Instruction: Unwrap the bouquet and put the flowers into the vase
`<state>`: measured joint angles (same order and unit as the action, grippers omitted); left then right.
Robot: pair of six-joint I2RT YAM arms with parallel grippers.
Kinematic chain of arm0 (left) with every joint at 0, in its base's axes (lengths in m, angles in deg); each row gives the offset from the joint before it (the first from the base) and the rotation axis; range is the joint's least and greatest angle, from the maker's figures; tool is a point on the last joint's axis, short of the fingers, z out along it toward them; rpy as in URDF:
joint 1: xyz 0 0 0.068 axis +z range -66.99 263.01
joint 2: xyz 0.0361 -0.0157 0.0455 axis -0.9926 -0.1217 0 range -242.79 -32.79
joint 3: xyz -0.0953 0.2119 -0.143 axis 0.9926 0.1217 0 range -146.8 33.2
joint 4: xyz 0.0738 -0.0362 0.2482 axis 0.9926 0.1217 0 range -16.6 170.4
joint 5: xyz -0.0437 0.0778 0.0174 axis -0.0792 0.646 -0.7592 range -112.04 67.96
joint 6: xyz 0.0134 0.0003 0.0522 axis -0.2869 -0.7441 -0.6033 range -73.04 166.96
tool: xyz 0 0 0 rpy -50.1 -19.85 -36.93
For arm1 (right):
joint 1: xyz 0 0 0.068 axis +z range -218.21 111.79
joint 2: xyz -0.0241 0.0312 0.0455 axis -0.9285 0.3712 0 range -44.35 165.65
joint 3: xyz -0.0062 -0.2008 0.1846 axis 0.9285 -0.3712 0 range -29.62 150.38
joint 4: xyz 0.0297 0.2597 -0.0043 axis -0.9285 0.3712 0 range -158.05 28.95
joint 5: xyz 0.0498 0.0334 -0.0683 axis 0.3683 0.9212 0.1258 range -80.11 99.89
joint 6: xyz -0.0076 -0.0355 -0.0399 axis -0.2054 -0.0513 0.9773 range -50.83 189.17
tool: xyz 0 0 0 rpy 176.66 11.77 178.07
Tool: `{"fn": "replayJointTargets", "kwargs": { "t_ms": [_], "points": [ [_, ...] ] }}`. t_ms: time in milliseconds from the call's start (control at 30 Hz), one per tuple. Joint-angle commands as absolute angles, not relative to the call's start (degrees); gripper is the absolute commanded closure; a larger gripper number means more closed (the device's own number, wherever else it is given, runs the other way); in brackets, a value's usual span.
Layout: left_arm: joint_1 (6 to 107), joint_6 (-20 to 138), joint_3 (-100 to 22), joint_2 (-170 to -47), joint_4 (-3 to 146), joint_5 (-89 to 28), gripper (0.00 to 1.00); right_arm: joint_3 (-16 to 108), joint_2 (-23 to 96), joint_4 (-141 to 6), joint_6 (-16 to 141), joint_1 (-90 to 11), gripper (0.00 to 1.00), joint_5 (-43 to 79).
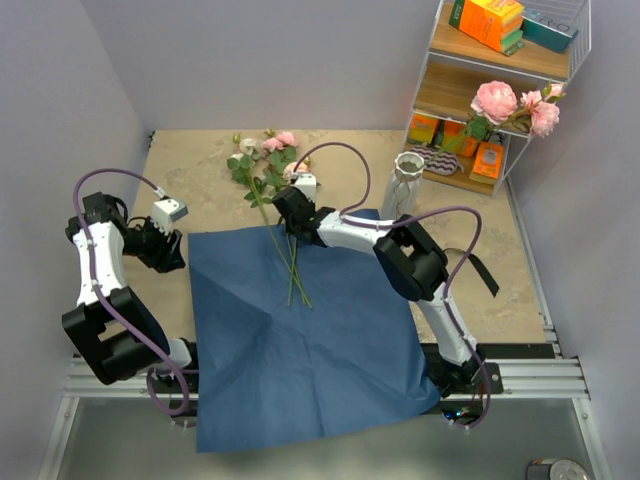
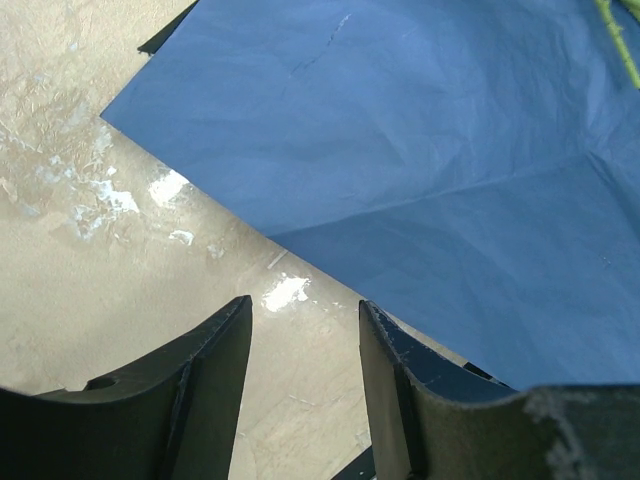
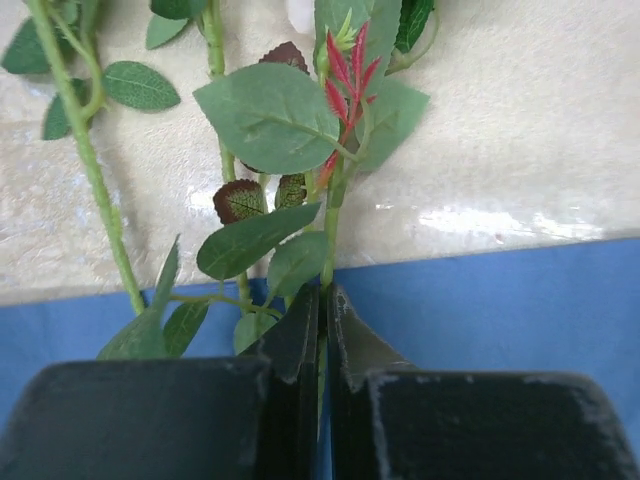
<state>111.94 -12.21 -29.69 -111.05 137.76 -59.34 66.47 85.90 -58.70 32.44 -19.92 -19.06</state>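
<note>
Top external view: a tan table [image 1: 190,165] carries a large blue paper sheet [image 1: 300,340], spread flat and creased, its near edge hanging past the table's front. A wire shelf [image 1: 500,100] with orange boxes and pink blooms stands well beyond the sheet's far right corner. The vase [image 1: 405,185] stands upright just off that same corner, on bare table. The flowers [image 1: 262,170] lie loose, their heads on the table past the sheet's far edge and their stems running onto the sheet. The right gripper [image 1: 292,205] sits over the far edge; the right wrist view shows it [image 3: 323,300] clamped on one green stem [image 3: 330,230]. The left gripper [image 2: 305,320] hovers beside the sheet's left edge, partly spread and holding nothing.
</note>
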Motion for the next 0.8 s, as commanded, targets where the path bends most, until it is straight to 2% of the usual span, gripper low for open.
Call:
{"fn": "replayJointTargets", "kwargs": {
  "t_ms": [0, 367, 433, 467, 500, 533, 767],
  "points": [
    [112.63, -13.77, -29.11, -111.18, 138.35, -61.24, 0.48, 65.12, 74.93, -62.84, 36.2, -20.31, 1.0, -20.08],
    [112.8, -14.21, -30.25, -112.41, 138.71, -62.12, 0.48, 70.23, 53.41, -68.04, 61.58, -20.75, 1.0, -20.51],
    [112.72, -14.3, -30.52, -112.59, 139.05, -62.3, 0.49, 65.5, 48.48, -82.05, 73.91, -20.75, 1.0, -22.97],
    [112.8, -14.38, -30.78, -112.77, 139.14, -62.3, 0.49, 58.34, 46.11, -89.33, 78.88, -20.75, 1.0, -23.68],
    [112.8, -14.47, -30.87, -112.85, 139.15, -62.39, 0.48, 55.05, 42.08, -104.28, 83.36, -20.92, 1.0, -24.21],
    [112.89, -14.56, -30.96, -112.94, 139.41, -62.47, 0.49, 53.01, 41.26, -109.65, 90.63, -21.36, 1.0, -25.43],
    [112.89, -14.65, -32.62, -114.52, 140.64, -63.96, 0.48, 59.05, 43.88, -123.67, 106.24, -28.21, 1.0, -29.49]
  ]
}}
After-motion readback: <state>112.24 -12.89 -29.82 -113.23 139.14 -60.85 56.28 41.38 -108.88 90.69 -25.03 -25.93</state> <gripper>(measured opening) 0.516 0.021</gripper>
